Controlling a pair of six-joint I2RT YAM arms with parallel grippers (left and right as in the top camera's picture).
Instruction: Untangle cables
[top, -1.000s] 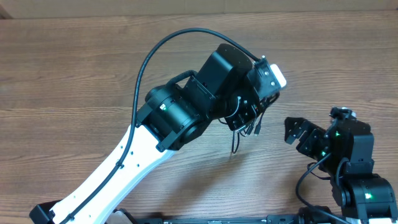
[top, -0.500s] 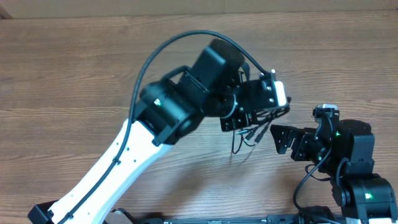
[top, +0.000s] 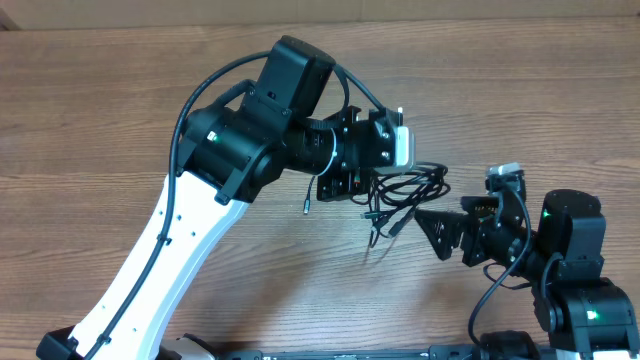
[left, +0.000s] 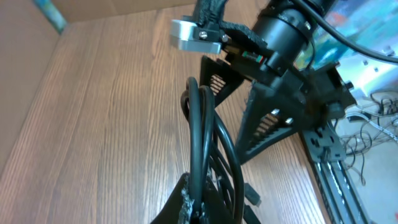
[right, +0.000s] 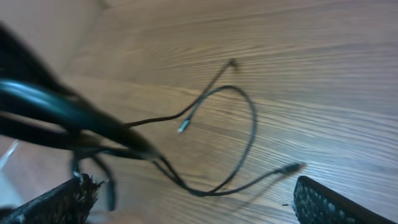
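The cables (top: 415, 183) are thin black cords in a tangled bundle with small plug ends hanging down. My left gripper (top: 362, 188) is shut on the bundle and holds it above the table. In the left wrist view the cords (left: 200, 124) run up from the clamped fingers (left: 199, 208). My right gripper (top: 445, 232) is open and empty, pointing left just right of the bundle. It also shows in the left wrist view (left: 239, 112). In the right wrist view a loop of cord (right: 252, 124) hangs between the spread fingers (right: 193, 202), touching neither.
The wooden table (top: 120, 110) carries nothing else. The left arm's thick black cable (top: 190, 110) arcs over its body. The right arm's base (top: 585, 300) stands at the front right. A metal rail (left: 329, 168) lies beyond the table edge.
My left arm has swung to the left and turned, carrying the cable bundle with it. My right gripper has moved left toward the hanging cords and stays open.
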